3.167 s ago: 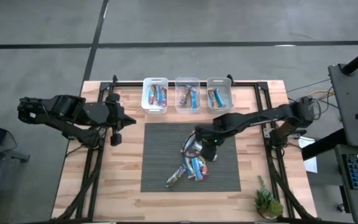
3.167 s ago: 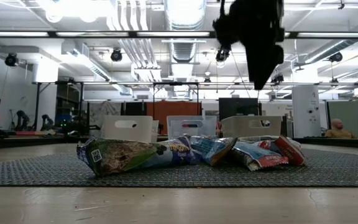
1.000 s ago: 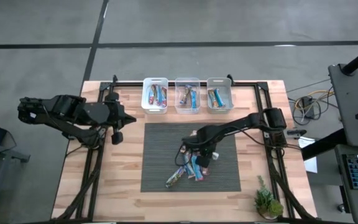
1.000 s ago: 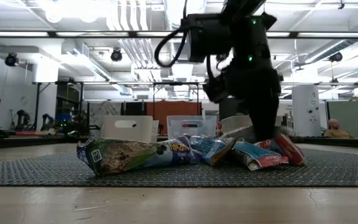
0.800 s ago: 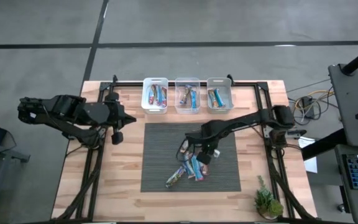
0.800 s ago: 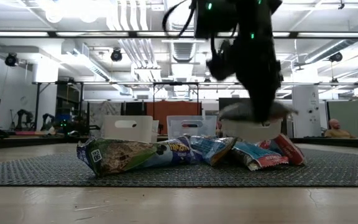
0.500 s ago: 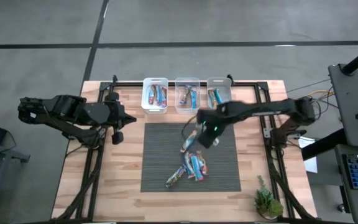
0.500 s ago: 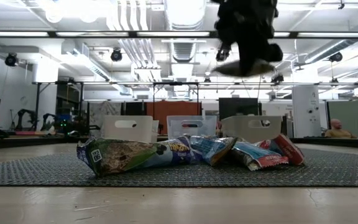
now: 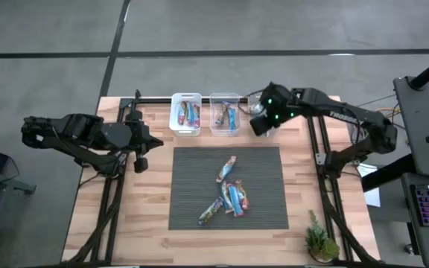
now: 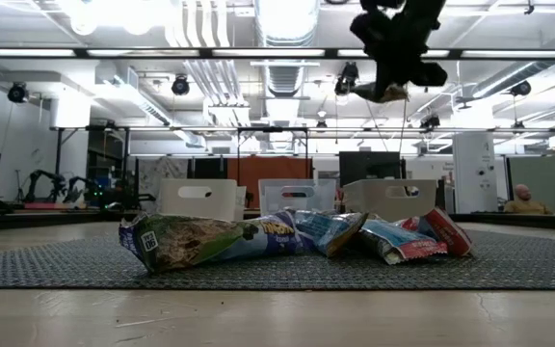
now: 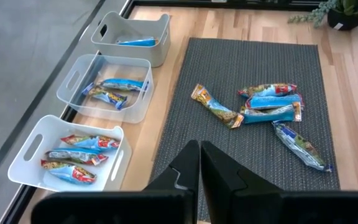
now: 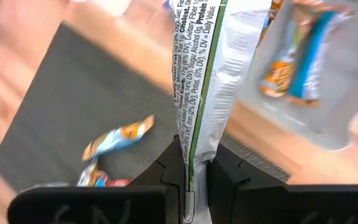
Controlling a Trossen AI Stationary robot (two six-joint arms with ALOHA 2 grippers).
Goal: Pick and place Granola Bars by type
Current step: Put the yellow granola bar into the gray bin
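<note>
My right gripper (image 9: 262,121) hangs high over the right-hand white bin (image 9: 264,104) at the table's far edge, shut on a granola bar (image 12: 197,68) whose white printed back faces the wrist camera. Blue bars lie in that bin (image 12: 306,68), in the middle bin (image 9: 224,113) and in the left bin (image 9: 185,113). Several more bars (image 9: 232,196) lie flat on the dark mat (image 9: 188,179), one (image 9: 227,169) apart from the rest. My left gripper (image 11: 199,168) waits shut at the table's left side. My right gripper pinches one end of the granola bar (image 12: 194,140) between its two fingers, which lie along the bar. The rest of the bar reaches out past the fingertips. It is lifted clear, high above the table (image 10: 383,93).
The three bins stand in a row along the far edge. A small potted plant (image 9: 320,242) sits at the near right corner. Bare wood lies to the left and right of the mat.
My right gripper has risen from the pile on the mat with one bar pinched in it and has swung toward the far edge, ending over the right bin. The bar has been lifted clear; the other bars have stayed on the mat.
</note>
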